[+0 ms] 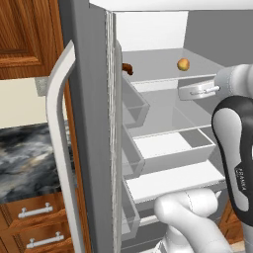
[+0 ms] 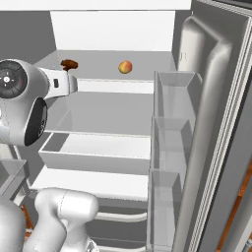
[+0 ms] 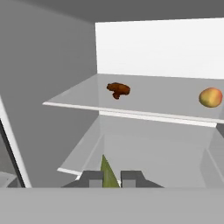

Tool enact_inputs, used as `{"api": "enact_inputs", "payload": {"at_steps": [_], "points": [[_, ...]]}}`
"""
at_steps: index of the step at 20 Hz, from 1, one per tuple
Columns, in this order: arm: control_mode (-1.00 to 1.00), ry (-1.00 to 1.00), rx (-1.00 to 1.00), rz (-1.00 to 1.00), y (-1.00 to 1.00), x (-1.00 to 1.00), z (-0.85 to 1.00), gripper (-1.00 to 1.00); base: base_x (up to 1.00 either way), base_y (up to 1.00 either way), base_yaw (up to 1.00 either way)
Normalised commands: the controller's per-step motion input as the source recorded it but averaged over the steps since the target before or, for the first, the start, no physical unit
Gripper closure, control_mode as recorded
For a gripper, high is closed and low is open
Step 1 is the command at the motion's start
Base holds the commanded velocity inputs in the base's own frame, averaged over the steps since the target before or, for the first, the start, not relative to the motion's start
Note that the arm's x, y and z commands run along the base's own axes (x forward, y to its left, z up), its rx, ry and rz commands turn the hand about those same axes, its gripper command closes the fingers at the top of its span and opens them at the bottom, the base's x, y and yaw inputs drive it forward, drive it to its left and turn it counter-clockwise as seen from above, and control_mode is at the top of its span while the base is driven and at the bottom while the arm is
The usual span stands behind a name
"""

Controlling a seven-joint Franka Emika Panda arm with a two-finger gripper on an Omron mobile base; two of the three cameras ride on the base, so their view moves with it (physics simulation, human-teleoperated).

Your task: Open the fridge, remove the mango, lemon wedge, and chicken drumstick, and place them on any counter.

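Two foods are sitting on the fridge's (image 2: 216,123) top glass shelf (image 3: 144,111): chicken drumstick (image 3: 118,90) toward the shelf's left side, roughly midway btwn front edge and back wall, and mango (image 3: 210,97) toward the right side, about as deep. Well apart, neither touching the other. In the left base view the drumstick (image 1: 127,68) is peeking out just past the open door's edge, w/ mango (image 1: 183,64) further right on the same shelf. In the right base view the drumstick (image 2: 69,64) is lying near the shelf's left rear and the mango (image 2: 125,67) around the middle.

Tool (image 3: 110,177) is pinching the lemon wedge (image 3: 108,174) btwn its two dark tips, jaws nearly closed, the yellow-green wedge sticking up thin btwn them. Hand view is looking into the fridge from just above top-shelf level, w/ lower shelf and white back wall ahead.

Both fridge doors are standing open; left door's long white handle (image 1: 62,148) is showing in the left base view, right door's clear bins (image 2: 172,147) are stacking along its inner side. White drawer (image 1: 170,148) is sitting under the middle shelf.

Countertop (image 1: 29,153), black marbled, is lying left of the fridge over wooden cabinets (image 1: 34,217).
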Motion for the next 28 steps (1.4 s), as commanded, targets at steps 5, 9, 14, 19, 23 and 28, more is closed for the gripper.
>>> {"api": "enact_inputs", "payload": {"at_steps": [5, 9, 14, 19, 23, 28], "points": [[-1.00, 0.00, 0.00, 0.00, 0.00, 0.00, -0.03, 1.00, 0.00, 0.00, 0.00], [-1.00, 0.00, 0.00, 0.00, 0.00, 0.00, -0.08, 1.00, 0.00, 0.00, 0.00], [1.00, 0.00, 0.00, 0.00, 0.00, 0.00, -0.01, 1.00, -0.14, 0.00, 0.00], [1.00, 0.00, 0.00, 0.00, 0.00, 0.00, 0.00, 1.00, -0.57, 0.00, 0.00], [1.00, 0.00, 0.00, 0.00, 0.00, 0.00, 0.00, 1.00, -0.58, 0.00, 0.00], [1.00, 0.00, 0.00, 0.00, 0.00, 0.00, 0.00, 1.00, -0.51, 0.00, 0.00]]}}
